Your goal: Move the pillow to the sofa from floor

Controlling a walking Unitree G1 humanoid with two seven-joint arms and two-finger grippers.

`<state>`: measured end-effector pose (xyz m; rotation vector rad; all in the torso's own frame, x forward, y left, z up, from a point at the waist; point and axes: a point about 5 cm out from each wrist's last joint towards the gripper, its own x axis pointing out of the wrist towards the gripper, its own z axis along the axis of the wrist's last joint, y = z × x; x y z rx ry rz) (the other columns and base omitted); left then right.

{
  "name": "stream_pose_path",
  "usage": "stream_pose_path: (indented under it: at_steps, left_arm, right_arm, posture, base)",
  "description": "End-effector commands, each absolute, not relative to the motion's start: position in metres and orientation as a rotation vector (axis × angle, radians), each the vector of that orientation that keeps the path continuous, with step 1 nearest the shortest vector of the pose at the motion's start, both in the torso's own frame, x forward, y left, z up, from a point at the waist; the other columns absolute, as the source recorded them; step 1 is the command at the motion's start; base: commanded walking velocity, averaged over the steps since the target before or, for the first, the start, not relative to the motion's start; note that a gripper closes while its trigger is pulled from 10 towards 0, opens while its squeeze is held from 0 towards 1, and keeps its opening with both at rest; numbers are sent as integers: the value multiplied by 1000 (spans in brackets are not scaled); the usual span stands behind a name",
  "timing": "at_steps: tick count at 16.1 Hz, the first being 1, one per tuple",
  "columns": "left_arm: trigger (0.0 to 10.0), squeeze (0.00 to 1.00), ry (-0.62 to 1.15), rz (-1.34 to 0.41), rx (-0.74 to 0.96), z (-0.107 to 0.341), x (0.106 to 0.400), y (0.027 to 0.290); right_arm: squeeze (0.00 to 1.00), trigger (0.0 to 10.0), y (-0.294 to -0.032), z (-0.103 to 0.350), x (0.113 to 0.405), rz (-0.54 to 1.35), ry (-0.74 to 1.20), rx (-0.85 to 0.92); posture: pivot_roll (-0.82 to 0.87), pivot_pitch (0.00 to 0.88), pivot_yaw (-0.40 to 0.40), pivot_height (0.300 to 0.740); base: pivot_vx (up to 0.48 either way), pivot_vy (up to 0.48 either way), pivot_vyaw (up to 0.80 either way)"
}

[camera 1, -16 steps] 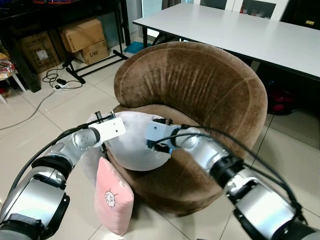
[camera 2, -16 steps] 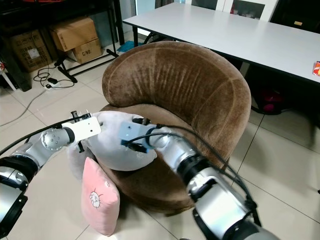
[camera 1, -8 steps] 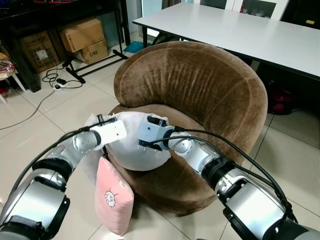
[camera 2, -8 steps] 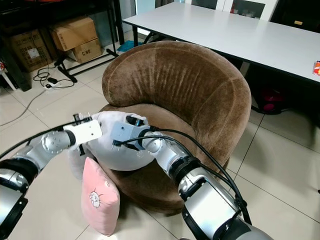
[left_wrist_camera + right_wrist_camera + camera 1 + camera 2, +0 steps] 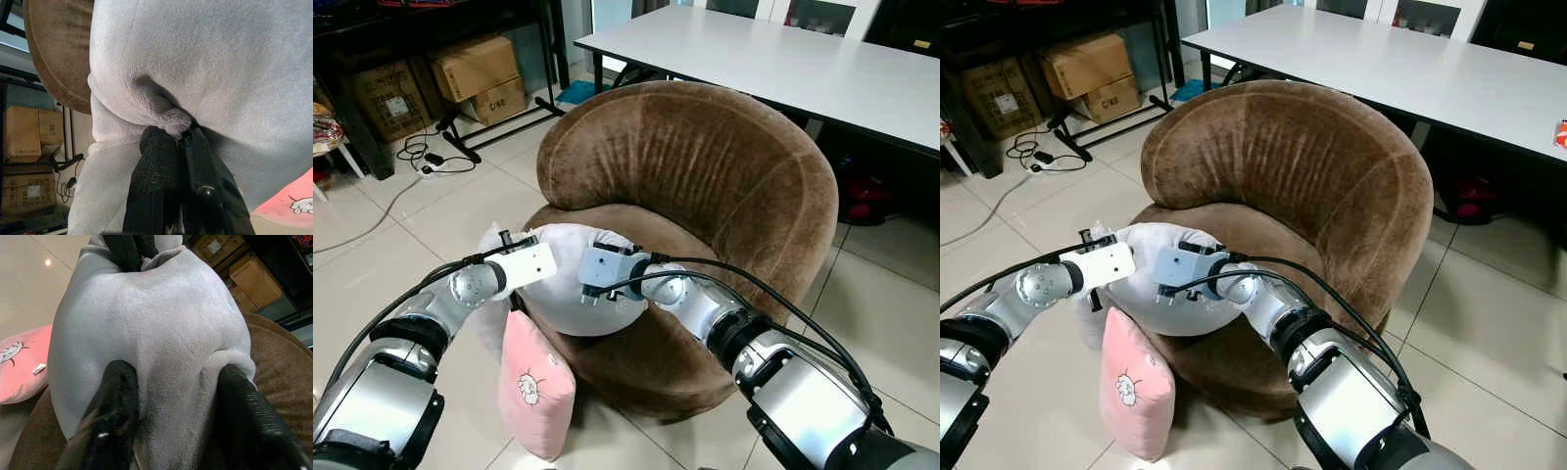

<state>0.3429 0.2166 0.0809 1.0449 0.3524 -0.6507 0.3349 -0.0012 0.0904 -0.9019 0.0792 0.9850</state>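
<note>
Now the grey pillow (image 5: 570, 284) rests on the front edge of the brown sofa (image 5: 705, 176) seat, the left gripper (image 5: 182, 139) pinching a fold while the right gripper (image 5: 171, 396) straddles it with fingers spread, likely steadying it against sliding off.

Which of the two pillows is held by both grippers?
The grey pillow on the armchair's seat edge; the pink pillow stands untouched on the floor.
</note>
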Motion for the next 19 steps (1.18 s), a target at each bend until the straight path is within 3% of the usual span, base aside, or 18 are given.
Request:
stream_pose_path:
  at_steps: [1,13,14,15,16,17,19]
  left_arm:
    - [0,0,357,-676,1043,79,341,215]
    - [0,0,339,-646,985,80,340,218]
    - [10000,0,298,-605,919,85,342,218]
    - [10000,47,211,-573,843,98,344,219]
    - [10000,643,183,-564,825,102,343,220]
    - [10000,1000,125,-556,765,110,340,222]
    - [10000,1000,29,-548,666,126,325,222]
  right_arm:
    - [0,0,5,100,338,998,39,-926]
    - [0,0,2,99,339,982,41,-920]
    - [0,0,1,100,340,968,43,-889]
    - [0,0,-3,101,343,928,46,-820]
    - [0,0,-5,103,344,915,40,-795]
    - [0,0,-8,109,347,881,14,-715]
    - [0,0,-14,119,350,838,-41,-584]
  posture:
    - [-83,0,2,740]
    - [-77,0,3,740]
    - [-73,0,3,740]
    - [-71,0,13,740]
    - [-71,0,13,740]
    - [-68,0,16,740]
    - [-70,0,22,740]
  base:
    - [0,0,0]
    - [0,0,0]
    - [0,0,0]
    - [0,0,0]
    - [0,0,0]
    - [0,0,0]
    - [0,0,0]
